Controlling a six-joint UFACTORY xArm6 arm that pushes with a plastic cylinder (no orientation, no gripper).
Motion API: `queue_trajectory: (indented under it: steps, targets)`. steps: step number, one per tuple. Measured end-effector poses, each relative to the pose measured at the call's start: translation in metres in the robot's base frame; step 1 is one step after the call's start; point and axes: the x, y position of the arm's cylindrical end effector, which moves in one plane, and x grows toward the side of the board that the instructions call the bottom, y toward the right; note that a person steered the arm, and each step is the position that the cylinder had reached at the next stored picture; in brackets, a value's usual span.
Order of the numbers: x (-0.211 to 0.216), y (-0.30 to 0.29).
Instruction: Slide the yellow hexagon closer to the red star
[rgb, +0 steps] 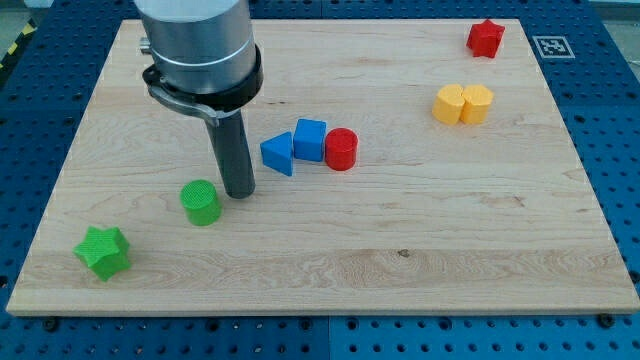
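Note:
Two yellow blocks touch each other at the view's upper right: the right one looks like a hexagon, the left one is a rounded, heart-like shape. The red star (485, 38) sits near the board's top right corner, above and slightly right of them. My tip (239, 193) rests on the board at the left centre, far from the yellow blocks, just right of a green cylinder (201, 202) and left of a blue triangle (278, 153).
A blue cube (310, 139) and a red cylinder (341, 149) sit in a row right of the blue triangle. A green star (103, 251) lies at the lower left. The wooden board (400, 250) lies on a blue perforated table.

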Motion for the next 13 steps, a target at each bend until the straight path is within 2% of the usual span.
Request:
queue_trajectory:
  steps: [2, 3, 5, 7, 8, 10, 13]
  targets:
    - [0.007, 0.001]
    - [0.007, 0.035]
    - [0.007, 0.177]
    - [-0.048, 0.283]
    - [-0.061, 0.316]
    - [-0.107, 0.306]
    - [-0.105, 0.281]
